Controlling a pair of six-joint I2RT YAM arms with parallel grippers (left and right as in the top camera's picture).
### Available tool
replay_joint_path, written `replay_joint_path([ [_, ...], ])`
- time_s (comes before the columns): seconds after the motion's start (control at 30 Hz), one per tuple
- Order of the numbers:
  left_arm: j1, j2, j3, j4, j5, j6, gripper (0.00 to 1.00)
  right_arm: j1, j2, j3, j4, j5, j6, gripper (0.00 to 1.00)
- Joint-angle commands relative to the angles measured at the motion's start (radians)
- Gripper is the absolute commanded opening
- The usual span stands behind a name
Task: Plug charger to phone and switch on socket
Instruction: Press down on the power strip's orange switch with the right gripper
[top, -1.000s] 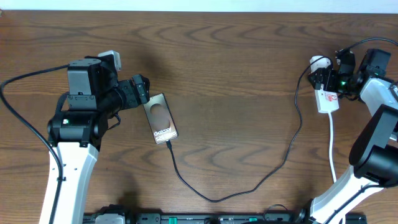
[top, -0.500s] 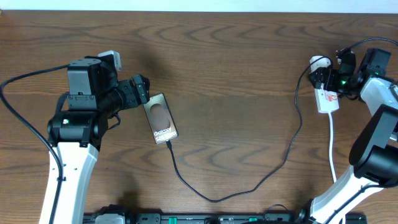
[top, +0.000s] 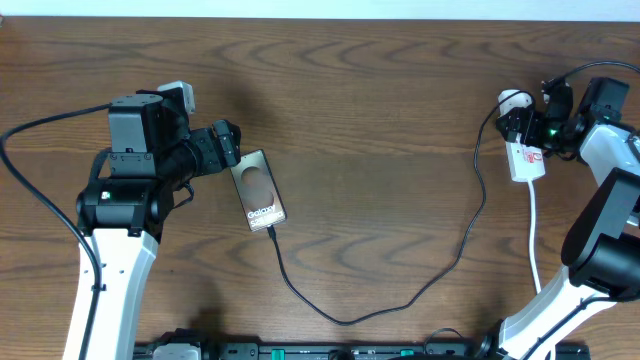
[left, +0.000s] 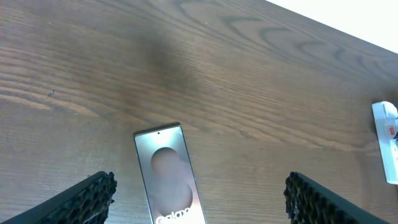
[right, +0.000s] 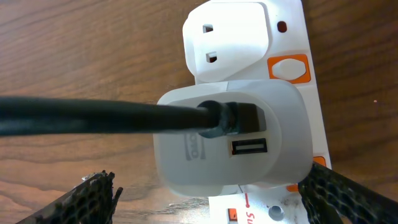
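Observation:
The phone lies screen up on the table, "Galaxy" lettering showing; it also shows in the left wrist view. The black charger cable runs from the phone's lower end in a loop to the white adapter, which sits plugged into the white socket strip. The strip shows in the right wrist view with orange switches. My left gripper is open, high over the phone's upper end. My right gripper is open over the adapter on the strip.
The strip's white cord runs toward the table's front right. The strip also shows at the right edge of the left wrist view. Bare wood lies between the two arms.

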Motion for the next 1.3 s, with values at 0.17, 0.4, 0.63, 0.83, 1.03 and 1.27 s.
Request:
replay_joint_path([
  [0.17, 0.005, 0.005, 0.001, -0.004, 0.008, 0.016, 0.89, 0.058, 0.027, -0.004, -0.017, -0.05, 0.029, 0.92],
  [0.4, 0.005, 0.005, 0.001, -0.004, 0.008, 0.016, 0.89, 0.066, 0.034, -0.005, -0.013, -0.05, 0.045, 0.92],
  [0.63, 0.005, 0.005, 0.001, -0.004, 0.008, 0.016, 0.89, 0.066, 0.052, -0.005, -0.014, -0.078, 0.071, 0.91],
  [0.83, 0.005, 0.005, 0.001, -0.004, 0.008, 0.016, 0.89, 0.066, 0.052, -0.005, -0.017, -0.108, 0.079, 0.89],
  [1.03, 0.005, 0.005, 0.001, -0.004, 0.008, 0.016, 0.89, 0.066, 0.052, -0.022, -0.017, -0.112, 0.082, 0.89],
  [1.27, 0.005, 0.005, 0.001, -0.004, 0.008, 0.016, 0.89, 0.066, 0.052, -0.046, -0.018, -0.126, 0.082, 0.89],
])
